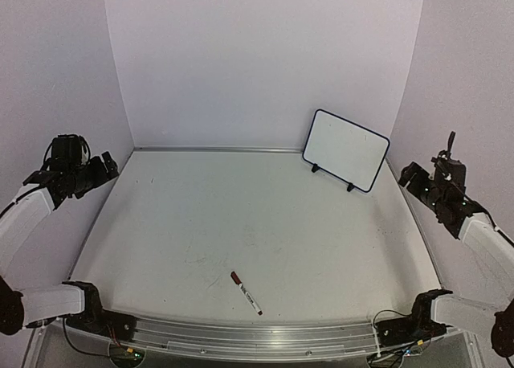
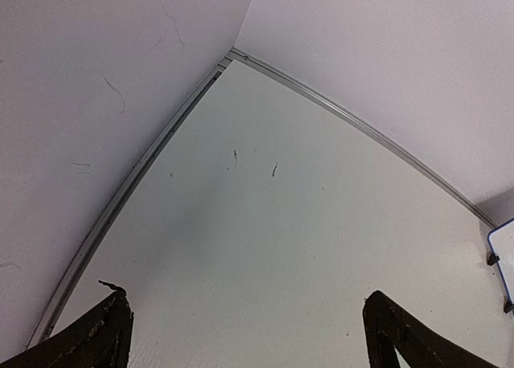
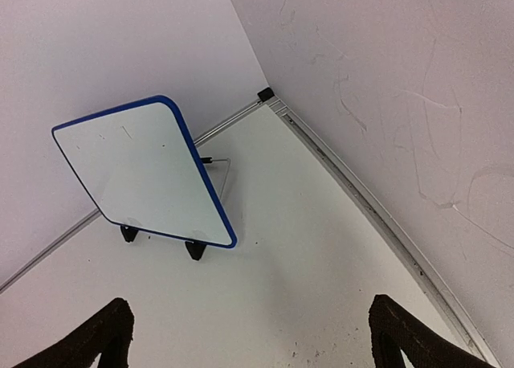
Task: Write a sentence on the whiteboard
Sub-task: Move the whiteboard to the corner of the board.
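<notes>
- The whiteboard (image 1: 346, 150) stands in the far right corner of the worktop (image 1: 241, 223), close to the back wall and just short of the right wall.
- It is a small white rectangle with rounded corners. Its thin frame looks dark from above and blue in the right wrist view (image 3: 140, 171).
- Two small black feet (image 3: 194, 250) carry its lower edge, and the board leans backward, its face turned toward the near left.
- A thin wire prop (image 3: 223, 175) shows behind its right side.
- The face reads as plain white, with only a faint speck or two in the right wrist view.
- The left wrist view catches only a sliver of the board's corner at its right edge (image 2: 504, 255).
- A marker (image 1: 246, 292) with a white barrel and a red end lies flat near the middle of the near edge, red end toward the far left. It is well apart from the board and from both arms.
- The left arm is lifted beside the left wall, and the left claw (image 1: 103, 167) hangs above the worktop's left edge, aimed toward the far corner. Its fingers (image 2: 104, 336) are spread wide with nothing between them.
- The right arm is raised along the right wall, and the right claw (image 1: 408, 175) hangs near the board's right side without touching it. Its fingers (image 3: 409, 340) are also spread wide and hold nothing.
</notes>
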Motion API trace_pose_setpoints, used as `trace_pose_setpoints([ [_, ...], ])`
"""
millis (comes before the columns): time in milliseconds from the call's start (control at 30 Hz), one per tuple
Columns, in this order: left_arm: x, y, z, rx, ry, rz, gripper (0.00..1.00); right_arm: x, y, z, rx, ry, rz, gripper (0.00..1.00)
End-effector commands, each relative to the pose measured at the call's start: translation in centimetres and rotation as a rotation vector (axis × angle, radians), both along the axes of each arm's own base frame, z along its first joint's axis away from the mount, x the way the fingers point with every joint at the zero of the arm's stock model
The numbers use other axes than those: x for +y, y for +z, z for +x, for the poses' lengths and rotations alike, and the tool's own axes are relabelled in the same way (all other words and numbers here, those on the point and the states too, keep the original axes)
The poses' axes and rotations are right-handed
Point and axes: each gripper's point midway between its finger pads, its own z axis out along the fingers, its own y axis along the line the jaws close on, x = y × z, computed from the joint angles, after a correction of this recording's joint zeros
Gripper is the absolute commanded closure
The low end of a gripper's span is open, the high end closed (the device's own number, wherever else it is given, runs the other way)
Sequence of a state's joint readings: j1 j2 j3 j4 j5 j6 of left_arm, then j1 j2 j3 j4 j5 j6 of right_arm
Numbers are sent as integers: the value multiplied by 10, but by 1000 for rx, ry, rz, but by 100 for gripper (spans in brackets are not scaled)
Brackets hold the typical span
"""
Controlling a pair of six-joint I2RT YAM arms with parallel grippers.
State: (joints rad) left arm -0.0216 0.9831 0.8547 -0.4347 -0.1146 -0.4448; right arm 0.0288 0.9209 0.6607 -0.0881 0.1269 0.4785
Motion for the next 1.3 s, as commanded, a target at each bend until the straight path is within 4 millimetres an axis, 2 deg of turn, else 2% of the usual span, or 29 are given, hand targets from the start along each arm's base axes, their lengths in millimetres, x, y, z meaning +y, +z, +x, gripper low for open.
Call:
trace_pose_setpoints([
  [0, -9, 26, -1, -7, -34, -39, 0, 9, 7, 2, 3, 18, 82, 2],
  [167, -20, 46, -7, 37, -90, -68, 0, 31, 5, 6, 23, 131, 147, 2],
  [300, -36, 61, -8, 70, -225, -34, 0, 35, -3, 6, 84, 143, 147, 2],
  [367, -41, 58, -6, 104, -283, -6, 0, 41, -10, 7, 118, 151, 137, 2],
  [433, -37, 47, -1, 130, -279, 22, 1, 51, -17, 9, 158, 139, 89, 2],
  [500, -37, 36, 3, 113, -282, 28, 0, 67, -23, 12, 210, 120, 17, 2],
  [567, -41, 36, 8, 45, -298, 24, 1, 85, -34, 19, 261, 128, -14, 3],
  [600, -42, 27, 8, 36, -305, 28, 1, 93, -42, 22, 295, 134, -21, 4],
  [733, -37, 25, 6, 39, -315, 96, 1, 121, -70, 40, 394, 154, -62, 5],
  [833, -27, 19, 2, 67, -275, 135, 1, 131, -95, 59, 457, 146, -66, 6],
  [900, -28, 18, -1, 70, -283, 134, 0, 136, -109, 75, 489, 136, -91, 9],
  [1067, -28, 23, -5, 47, -284, 133, 0, 140, -142, 113, 554, 129, -102, 16],
  [1267, -32, 26, -6, 34, -299, 122, 1, 129, -176, 150, 604, 106, -88, 22],
])
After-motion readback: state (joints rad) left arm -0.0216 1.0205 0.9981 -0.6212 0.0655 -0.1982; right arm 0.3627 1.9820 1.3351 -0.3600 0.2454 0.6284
